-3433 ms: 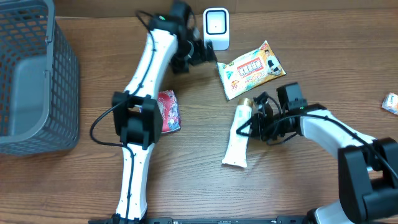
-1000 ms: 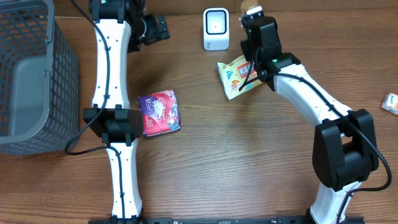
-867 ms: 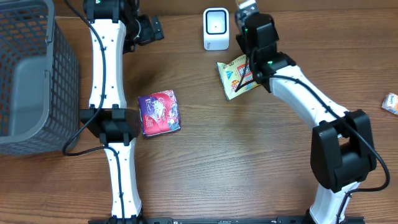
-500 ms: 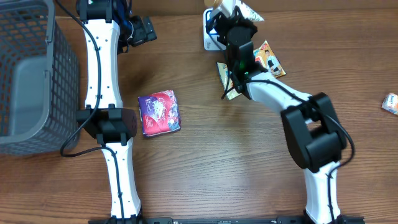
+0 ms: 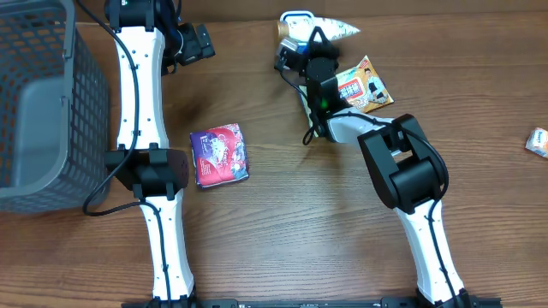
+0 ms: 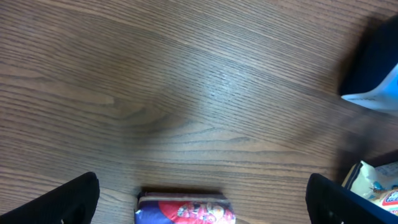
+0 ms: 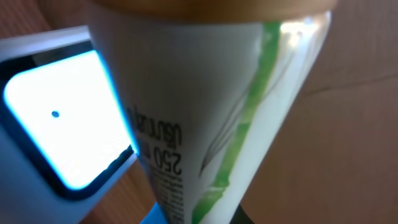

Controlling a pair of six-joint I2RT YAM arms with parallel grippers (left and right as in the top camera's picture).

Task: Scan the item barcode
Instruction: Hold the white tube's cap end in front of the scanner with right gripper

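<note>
The right gripper (image 5: 301, 47) pinched the tube (image 5: 330, 31) over the far scanner (image 7: 56, 118); the left gripper (image 5: 199, 40) hung spread. Held so close and tilted, its barcode could fail to read.

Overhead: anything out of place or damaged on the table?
Nothing spilled or damaged. The right gripper holds the tube in front of the scanner. Only oddity: a small packet lies alone near the far right edge of the view.

Brown wooden table (image 5: 282, 231): grey plastic mesh basket (image 5: 86, 111) far left, red-purple flat packet (image 5: 219, 154) mid-left, white box scanner (image 7: 50, 118) at back edge, yellow-white snack pouch (image 5: 364, 85) near it, small orange packet (image 5: 537, 142) at right edge.
</note>
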